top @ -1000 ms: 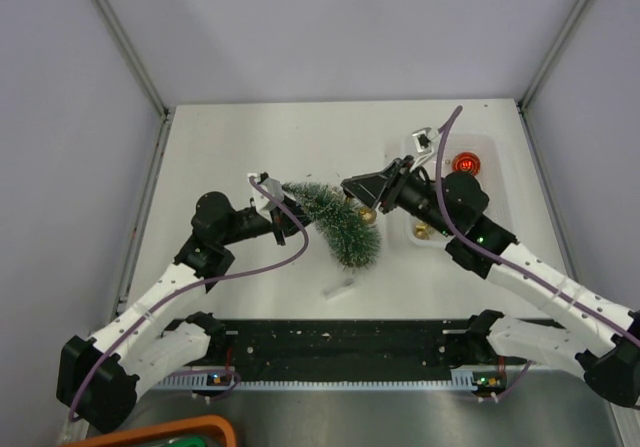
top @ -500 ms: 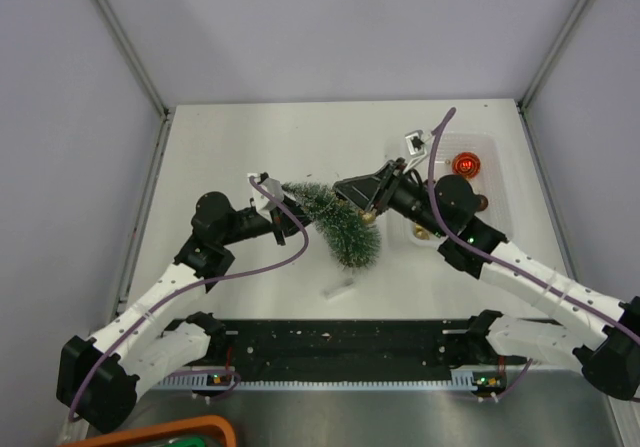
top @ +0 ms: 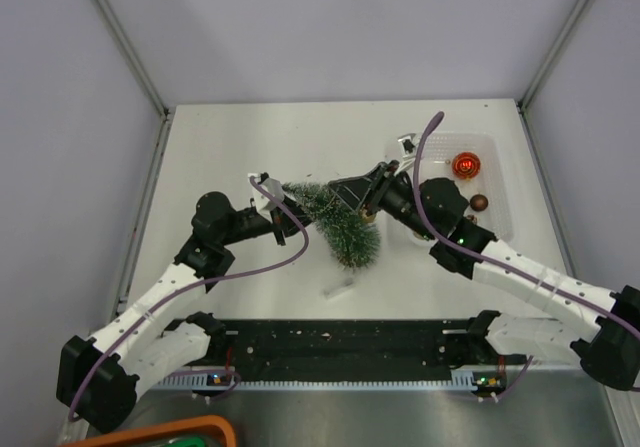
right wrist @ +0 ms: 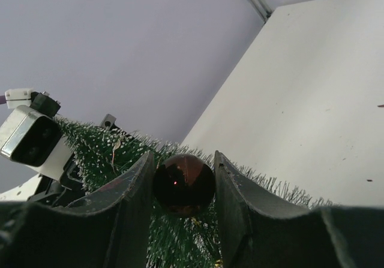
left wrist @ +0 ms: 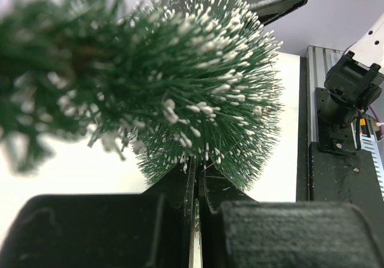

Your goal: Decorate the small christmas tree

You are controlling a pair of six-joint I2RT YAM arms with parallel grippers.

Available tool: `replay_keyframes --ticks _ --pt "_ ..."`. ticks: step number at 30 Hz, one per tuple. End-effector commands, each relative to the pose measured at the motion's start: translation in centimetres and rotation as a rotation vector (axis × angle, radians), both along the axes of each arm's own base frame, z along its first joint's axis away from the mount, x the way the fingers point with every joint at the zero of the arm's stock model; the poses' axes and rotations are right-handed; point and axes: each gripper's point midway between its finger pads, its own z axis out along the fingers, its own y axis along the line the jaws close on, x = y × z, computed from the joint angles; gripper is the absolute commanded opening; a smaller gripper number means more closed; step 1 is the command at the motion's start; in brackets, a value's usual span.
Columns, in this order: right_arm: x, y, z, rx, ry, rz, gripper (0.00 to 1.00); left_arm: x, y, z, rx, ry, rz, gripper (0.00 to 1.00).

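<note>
The small christmas tree [top: 340,225] leans over the table, its top to the left and its wide bottom at the lower right. My left gripper [top: 284,199] is shut on the tree's upper part; in the left wrist view its jaws [left wrist: 197,173] meet with green bristles [left wrist: 198,94] fanning out just beyond them. My right gripper [top: 348,189] hovers over the tree's middle from the right. In the right wrist view it [right wrist: 183,159] is shut on a dark brown bauble [right wrist: 183,184], with the tree's bristles [right wrist: 114,154] right behind and below the bauble.
A clear tray [top: 493,147] at the right back holds a red bauble [top: 464,165] and a brown bauble [top: 479,203]. A small white scrap [top: 338,288] lies on the table in front of the tree. A black rail [top: 340,345] runs along the near edge.
My right arm has moved slightly left, holding the brown bauble over the tree. The left arm and the tree have stayed put.
</note>
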Motion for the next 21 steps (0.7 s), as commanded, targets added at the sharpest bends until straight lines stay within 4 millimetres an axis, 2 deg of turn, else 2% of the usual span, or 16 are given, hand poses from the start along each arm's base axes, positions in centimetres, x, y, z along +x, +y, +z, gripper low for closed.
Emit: replay_keyframes --ticks 1,7,15,17,21 --pt "0.1 -2.1 3.9 0.038 -0.091 -0.104 0.0 -0.5 -0.2 0.7 -0.013 -0.005 -0.017 0.0" --pt "0.3 -3.8 3.0 -0.002 -0.09 -0.171 0.0 -0.5 -0.1 0.8 -0.014 -0.009 -0.017 0.0" --pt "0.3 -2.9 1.4 -0.022 -0.063 -0.14 0.0 -0.4 -0.2 0.9 -0.015 -0.008 -0.015 0.0" --pt "0.3 -2.7 1.2 -0.021 -0.055 -0.128 0.06 -0.5 -0.2 0.8 -0.015 -0.008 -0.018 0.0" --pt "0.0 -2.2 1.5 -0.011 -0.064 -0.099 0.26 -0.5 -0.2 0.7 -0.013 -0.005 -0.017 0.0"
